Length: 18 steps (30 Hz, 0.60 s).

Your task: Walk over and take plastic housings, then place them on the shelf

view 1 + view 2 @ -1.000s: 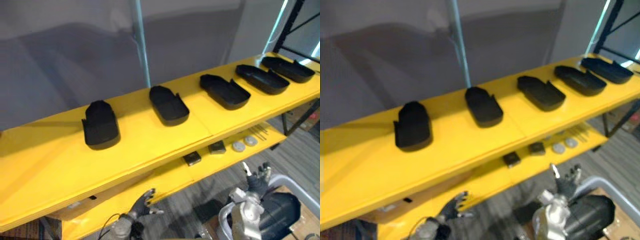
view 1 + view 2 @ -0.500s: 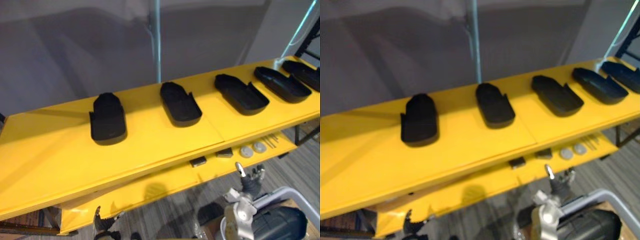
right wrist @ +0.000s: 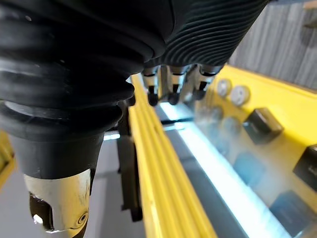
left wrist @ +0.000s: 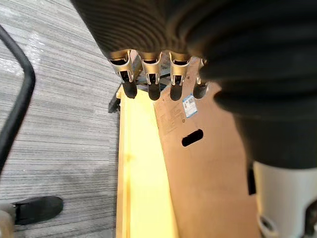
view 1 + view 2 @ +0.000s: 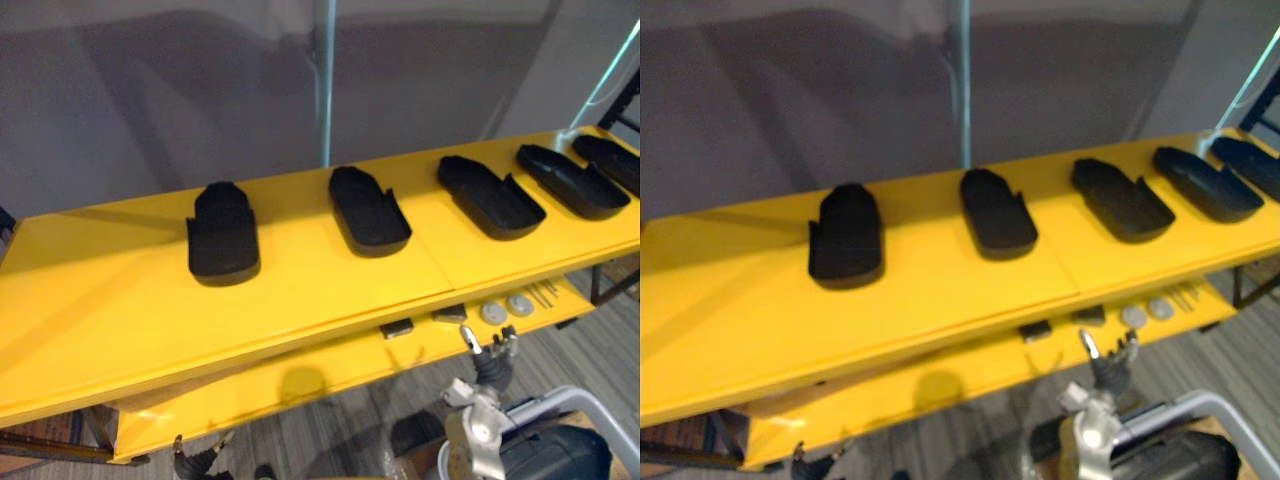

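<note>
below shelf (image 5: 300, 300): left hand (image 5: 195, 462) lowered, right hand (image 5: 487, 362) low, both slack, empty | on shelf: five housings (image 5: 222, 233) unmoved | placing likely done

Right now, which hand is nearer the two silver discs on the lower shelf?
Right. The right hand hangs just in front of the silver discs; the left hand is down by the lower shelf's left end.

My right hand (image 5: 490, 368) was held up low on my right, fingers (image 3: 173, 84) loosely straight and empty. My left hand (image 5: 192, 462) hung lower on my left, its fingers (image 4: 151, 79) relaxed, holding nothing.
</note>
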Available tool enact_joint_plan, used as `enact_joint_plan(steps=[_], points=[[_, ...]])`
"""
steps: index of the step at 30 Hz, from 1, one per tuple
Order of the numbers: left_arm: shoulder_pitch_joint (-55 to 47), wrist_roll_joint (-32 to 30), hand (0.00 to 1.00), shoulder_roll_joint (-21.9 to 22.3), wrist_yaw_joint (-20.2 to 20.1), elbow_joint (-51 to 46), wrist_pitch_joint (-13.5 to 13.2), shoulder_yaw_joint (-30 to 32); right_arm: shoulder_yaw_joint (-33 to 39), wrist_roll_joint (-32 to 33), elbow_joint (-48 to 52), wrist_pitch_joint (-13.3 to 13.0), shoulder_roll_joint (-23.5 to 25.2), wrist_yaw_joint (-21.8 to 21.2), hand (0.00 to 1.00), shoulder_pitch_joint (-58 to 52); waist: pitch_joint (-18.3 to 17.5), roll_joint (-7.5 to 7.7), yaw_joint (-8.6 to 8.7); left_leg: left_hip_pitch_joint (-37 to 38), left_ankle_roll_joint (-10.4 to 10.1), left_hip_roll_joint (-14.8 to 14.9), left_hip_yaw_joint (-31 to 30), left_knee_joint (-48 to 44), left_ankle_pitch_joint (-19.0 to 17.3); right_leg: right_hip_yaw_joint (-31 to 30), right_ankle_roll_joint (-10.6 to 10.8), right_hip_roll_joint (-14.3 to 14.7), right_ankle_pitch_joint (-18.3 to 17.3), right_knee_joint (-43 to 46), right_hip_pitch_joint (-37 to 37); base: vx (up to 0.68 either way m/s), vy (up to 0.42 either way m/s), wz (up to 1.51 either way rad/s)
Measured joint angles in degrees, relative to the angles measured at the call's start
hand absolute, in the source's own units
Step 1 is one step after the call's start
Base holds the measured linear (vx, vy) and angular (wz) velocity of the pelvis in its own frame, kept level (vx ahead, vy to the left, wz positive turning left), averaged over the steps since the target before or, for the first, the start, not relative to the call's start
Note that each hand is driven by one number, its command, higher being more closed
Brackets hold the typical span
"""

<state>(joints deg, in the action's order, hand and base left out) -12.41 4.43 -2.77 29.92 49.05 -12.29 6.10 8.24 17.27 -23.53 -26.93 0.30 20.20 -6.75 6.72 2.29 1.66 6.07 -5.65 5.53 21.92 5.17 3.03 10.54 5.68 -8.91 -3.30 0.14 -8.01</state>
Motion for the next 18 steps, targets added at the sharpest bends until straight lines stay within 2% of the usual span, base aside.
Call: enact_joint_plan(steps=[3, 6, 9, 10, 12, 14, 16, 17, 18], points=[[1.24, -0.07, 0.00, 0.01, -0.59, 0.00, -0.03, -0.04, -0.01, -0.14, 0.00, 0.54, -0.02, -0.16, 0.00, -0.37, 0.02, 0.00, 0.02, 0.12, -0.15, 0.02, 0.70, 0.00, -0.27, -0.68, 0.01, 0.03, 0.01, -0.02, 0.19, 0.05, 0.002, -0.12], [1.99, -0.51, 0.00, -0.24, -6.56, 0.21, -0.07, -0.22, 0.00, -2.00, 0.04, 0.76, -0.05, 0.92, 0.00, -0.93, 0.04, 0.02, 0.24, 0.90, -0.54, 0.11, 2.39, -0.01, -0.85, -2.16, -0.06, 0.11, -0.03, -0.02, 0.45, 0.05, 0.009, -0.22], [2.35, -7.29, 0.00, -1.05, -12.38, 1.81, 0.00, -2.06, 0.05, -3.52, 1.80, 0.81, -0.15, 2.25, 0.00, -0.97, -0.05, -0.14, 0.78, 1.37, -0.83, 0.46, 5.32, -0.05, -1.45, -4.95, -0.04, 0.45, 0.01, 0.39, 2.15, 0.04, 0.006, -0.56], [2.32, -9.66, 0.00, -1.67, -15.13, 1.89, 0.01, -3.73, 0.14, -3.83, 4.37, 0.91, -0.28, 2.51, 0.00, -2.11, -0.01, -0.17, 0.91, 2.04, -1.24, 0.94, 7.57, -0.14, -1.89, -7.78, -0.21, 1.08, 0.32, 0.55, 3.36, 0.04, -0.009, -0.85], [2.92, -11.74, 0.00, -2.37, -17.41, 1.96, 0.07, -5.36, 0.43, -4.17, 7.61, 0.97, -0.83, 2.42, 0.00, -3.40, -0.05, -0.22, 1.34, 2.73, -1.64, 1.37, 10.35, -0.35, -2.28, -10.36, -0.59, 1.77, 0.79, 0.65, 4.58, 0.04, -0.011, -0.89], [4.21, -14.28, 0.00, -3.79, -20.86, 3.84, 0.01, -9.30, 2.01, -4.51, 11.07, 0.99, -2.33, 2.47, 0.00, -4.81, -0.07, -0.23, 3.64, 4.29, -2.43, 1.81, 14.98, -0.40, -3.05, -14.91, -0.62, 2.81, 1.68, 0.64, 6.16, 0.05, 0.000, -1.03], [5.28, -14.39, 0.00, -4.35, -22.70, 4.35, 0.03, -11.61, 3.54, -4.23, 12.32, 0.90, -4.12, 1.95, 0.00, -5.78, -0.06, -0.49, 5.54, 5.91, -2.97, 2.10, 17.51, -0.40, -4.05, -18.62, -1.08, 3.85, 2.61, 0.65, 7.26, 0.08, -0.002, -1.09], [5.59, -14.35, 0.00, -4.45, -23.12, 4.46, 0.03, -12.12, 4.16, -3.61, 12.77, 0.88, -4.72, 1.71, 0.00, -6.35, -0.04, -0.67, 5.86, 6.40, -3.18, 2.15, 18.40, -0.41, -4.57, -19.66, -0.88, 4.20, 2.96, 0.67, 7.63, 0.08, 0.003, -1.25], [6.30, -14.05, 0.00, -4.69, -23.89, 4.91, 0.03, -13.73, 5.44, -2.87, 13.41, 0.88, -5.56, 0.88, 0.00, -7.64, -0.01, -0.84, 7.19, 7.23, -3.30, 2.15, 20.03, -0.42, -5.33, -21.58, -0.95, 4.77, 3.60, 0.66, 8.30, 0.04, 0.026, -1.06]])
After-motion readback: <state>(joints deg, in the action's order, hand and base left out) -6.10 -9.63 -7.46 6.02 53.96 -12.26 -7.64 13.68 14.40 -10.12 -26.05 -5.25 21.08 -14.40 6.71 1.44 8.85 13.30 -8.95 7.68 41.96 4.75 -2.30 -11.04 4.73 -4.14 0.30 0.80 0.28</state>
